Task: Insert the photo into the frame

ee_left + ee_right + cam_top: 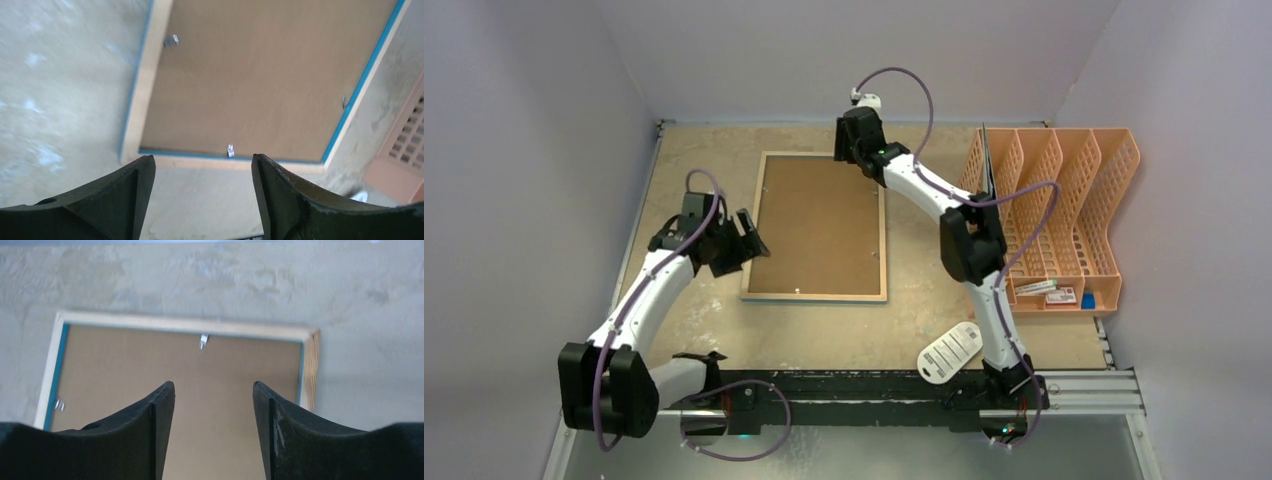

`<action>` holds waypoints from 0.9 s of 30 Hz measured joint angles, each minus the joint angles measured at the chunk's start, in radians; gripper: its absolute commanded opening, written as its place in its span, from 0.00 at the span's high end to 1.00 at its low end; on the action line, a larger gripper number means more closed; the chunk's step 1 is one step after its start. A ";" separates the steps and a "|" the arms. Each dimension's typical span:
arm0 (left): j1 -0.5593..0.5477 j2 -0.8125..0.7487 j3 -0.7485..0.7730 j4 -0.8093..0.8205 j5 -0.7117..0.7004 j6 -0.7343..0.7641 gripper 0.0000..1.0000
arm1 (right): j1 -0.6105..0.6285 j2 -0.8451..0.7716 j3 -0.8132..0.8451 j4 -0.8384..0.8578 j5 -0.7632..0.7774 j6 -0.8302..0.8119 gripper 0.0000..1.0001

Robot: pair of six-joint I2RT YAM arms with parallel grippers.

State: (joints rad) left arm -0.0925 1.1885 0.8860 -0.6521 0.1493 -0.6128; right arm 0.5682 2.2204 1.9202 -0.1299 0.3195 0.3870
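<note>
**Scuffed beige worktop, frame face down, backing still seated**

From above, the pale worktop [924, 320] carries the frame [816, 296] lying wood side up. The brown backing board [814, 225] fills the frame. The left arm [649, 290] ends just beside the frame's left border. The right arm [924, 190] reaches to the frame's far right corner. An orange file rack [1064, 210] stands to the right of the frame. The photo shows in no view.

In the left wrist view, the left jaws are spread wide and hold nothing, hanging outside the frame. A small metal clip [230, 150] on the nearest border lies ahead of the gap, a little toward the right-hand jaw and untouched. A second clip [171, 40] sits on the adjoining side.

In the right wrist view, the right jaws are also wide and empty, hanging over the board inside the frame's border. Another clip [203, 340] on the border beyond them lies almost in line with the gap.

The board likely has to come out before the photo can go in, so freeing the clips looks like the step in hand. Whether any clip is already turned cannot be told. It would go best with the jaws narrowed and brought down onto one tab. The tab should then be swung off the board lightly enough that the frame does not slide, while the other arm steadies the wood border.
</note>
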 measured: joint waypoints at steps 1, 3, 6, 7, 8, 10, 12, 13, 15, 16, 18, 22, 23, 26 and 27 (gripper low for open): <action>-0.018 -0.018 -0.027 -0.005 0.011 -0.015 0.27 | -0.008 0.057 0.071 0.002 0.008 0.002 0.39; -0.061 -0.042 -0.076 -0.007 0.040 -0.044 0.27 | -0.024 0.148 0.176 0.005 0.020 0.002 0.39; -0.123 -0.048 -0.134 0.007 0.085 -0.087 0.28 | -0.049 0.255 0.280 0.026 0.034 -0.005 0.39; -0.142 -0.048 -0.152 0.014 0.102 -0.103 0.28 | -0.058 0.278 0.287 0.044 0.035 -0.010 0.40; -0.153 -0.048 -0.165 0.019 0.114 -0.112 0.29 | -0.063 0.291 0.287 0.057 0.035 -0.014 0.41; -0.170 -0.048 -0.190 0.030 0.135 -0.132 0.31 | -0.079 0.317 0.286 0.098 0.028 -0.030 0.42; -0.175 -0.048 -0.213 0.043 0.145 -0.150 0.33 | -0.096 0.338 0.286 0.141 0.011 -0.040 0.43; -0.176 -0.047 -0.222 0.045 0.148 -0.155 0.34 | -0.102 0.346 0.290 0.157 0.000 -0.043 0.43; -0.177 -0.040 -0.237 0.043 0.154 -0.164 0.35 | -0.117 0.381 0.333 0.183 -0.027 -0.054 0.43; -0.177 -0.033 -0.240 0.043 0.156 -0.165 0.35 | -0.123 0.405 0.366 0.191 -0.039 -0.060 0.43; -0.177 -0.014 -0.242 0.043 0.158 -0.166 0.35 | -0.132 0.444 0.417 0.206 -0.066 -0.075 0.43; -0.177 0.047 -0.242 0.037 0.153 -0.166 0.34 | -0.143 0.465 0.417 0.214 -0.116 -0.098 0.43; -0.177 0.062 -0.242 0.035 0.149 -0.166 0.33 | -0.144 0.465 0.413 0.213 -0.133 -0.101 0.43; -0.177 0.102 -0.242 0.043 0.129 -0.177 0.32 | -0.141 0.465 0.413 0.212 -0.167 -0.108 0.43; -0.177 0.107 -0.242 0.047 0.126 -0.180 0.32 | -0.140 0.465 0.413 0.212 -0.183 -0.109 0.42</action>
State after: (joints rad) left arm -0.2699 1.2957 0.6441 -0.6048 0.2756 -0.7933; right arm 0.4278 2.6850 2.3329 0.0822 0.1360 0.2779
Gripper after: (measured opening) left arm 0.672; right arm 0.572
